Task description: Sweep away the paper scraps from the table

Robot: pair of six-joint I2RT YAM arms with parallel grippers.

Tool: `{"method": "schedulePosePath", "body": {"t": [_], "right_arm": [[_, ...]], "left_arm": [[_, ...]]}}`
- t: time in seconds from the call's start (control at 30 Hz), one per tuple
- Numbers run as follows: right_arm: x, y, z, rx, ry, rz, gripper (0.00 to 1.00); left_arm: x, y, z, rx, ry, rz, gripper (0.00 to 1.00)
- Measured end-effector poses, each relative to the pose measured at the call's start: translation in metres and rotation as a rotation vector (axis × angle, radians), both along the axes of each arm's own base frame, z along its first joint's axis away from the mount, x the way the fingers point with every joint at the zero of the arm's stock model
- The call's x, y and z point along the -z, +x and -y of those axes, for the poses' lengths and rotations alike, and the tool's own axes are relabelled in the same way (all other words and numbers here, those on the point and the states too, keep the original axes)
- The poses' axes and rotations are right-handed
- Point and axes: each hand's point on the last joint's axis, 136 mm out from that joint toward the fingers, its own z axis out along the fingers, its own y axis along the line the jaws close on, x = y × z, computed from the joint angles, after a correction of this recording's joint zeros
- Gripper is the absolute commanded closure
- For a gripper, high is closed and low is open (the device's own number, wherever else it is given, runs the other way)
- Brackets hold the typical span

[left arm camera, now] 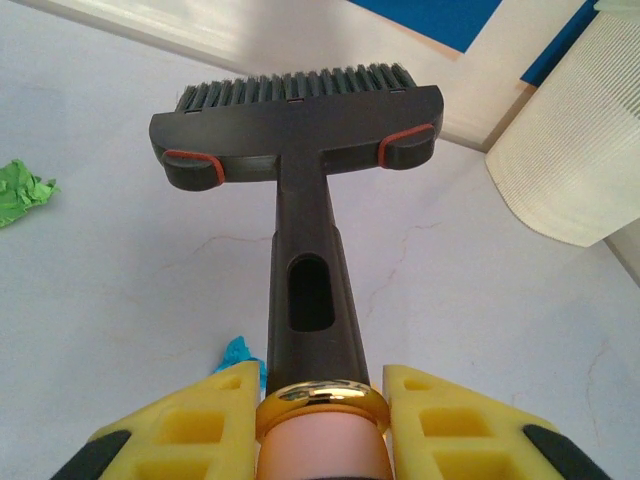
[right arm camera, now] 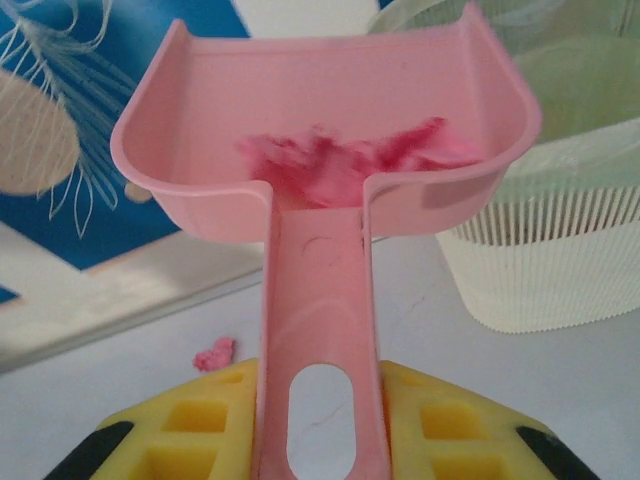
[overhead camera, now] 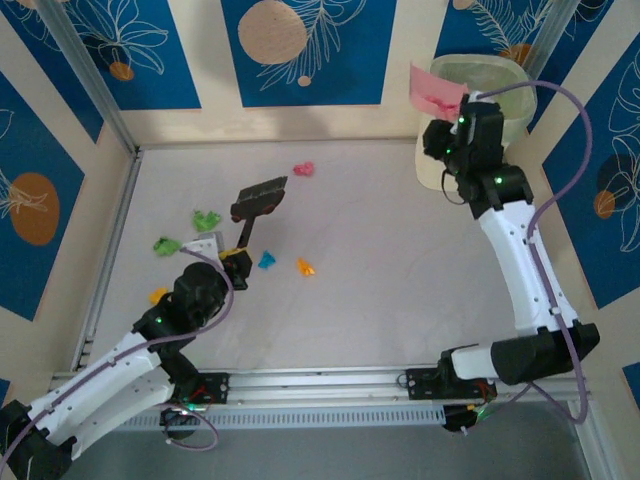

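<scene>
Left gripper (left arm camera: 320,425) is clasping the brush (left arm camera: 300,130) at the table's (overhead camera: 380,250) left, where paper scraps (overhead camera: 207,219) are lying scattered around it, while right gripper (right arm camera: 320,425) is clasping the pink dustpan (right arm camera: 330,110), loaded with more of them, beside the bin (overhead camera: 505,95)

The table (overhead camera: 380,250) is matte whitish-grey. The paper scraps (overhead camera: 207,219) on it are bright: two green, one pink, one cyan, two orange. The brush (left arm camera: 300,160) is dark charcoal, with two red-orange arcs on its head and a gold ring at the handle's end. The dustpan (right arm camera: 330,120) is pale pink, with deeper pink crumpled paper inside. The bin (right arm camera: 540,250) is translucent greenish-white and finely ribbed. The walls (overhead camera: 210,125) are cream; their panels (overhead camera: 330,70) are blue with white leaf outlines and tan discs. The left gripper (left arm camera: 320,420) and right gripper (right arm camera: 320,420) have yellow fingers (left arm camera: 190,425), black at the outer rear
</scene>
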Motion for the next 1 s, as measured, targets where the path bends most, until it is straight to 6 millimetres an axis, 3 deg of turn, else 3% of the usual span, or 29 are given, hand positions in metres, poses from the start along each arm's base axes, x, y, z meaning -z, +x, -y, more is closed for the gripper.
{"method": "schedulePosePath", "body": {"t": [0.27, 0.37, 0.53, 0.73, 1.0], "right_arm": [[-0.027, 0.039, 0.063, 0.079, 0.378, 0.023, 1.0], [-0.032, 0.056, 0.076, 0.067, 0.497, 0.018, 1.0], [-0.025, 0.083, 0.076, 0.002, 0.676, -0.04, 1.0], [0.0, 0.09, 0.072, -0.011, 0.82, -0.146, 1.0], [-0.016, 0.085, 0.071, -0.011, 0.903, -0.146, 1.0]], "left_arm": [[0.0, 0.0, 0.0, -0.001, 0.001, 0.0, 1.0], [0.0, 0.0, 0.0, 0.0, 0.001, -0.001, 1.0], [0.0, 0.0, 0.0, 0.0, 0.001, -0.001, 1.0], [0.003, 0.001, 0.001, 0.0, 0.008, -0.008, 1.0], [0.007, 0.002, 0.002, 0.002, 0.024, -0.02, 1.0]]}}
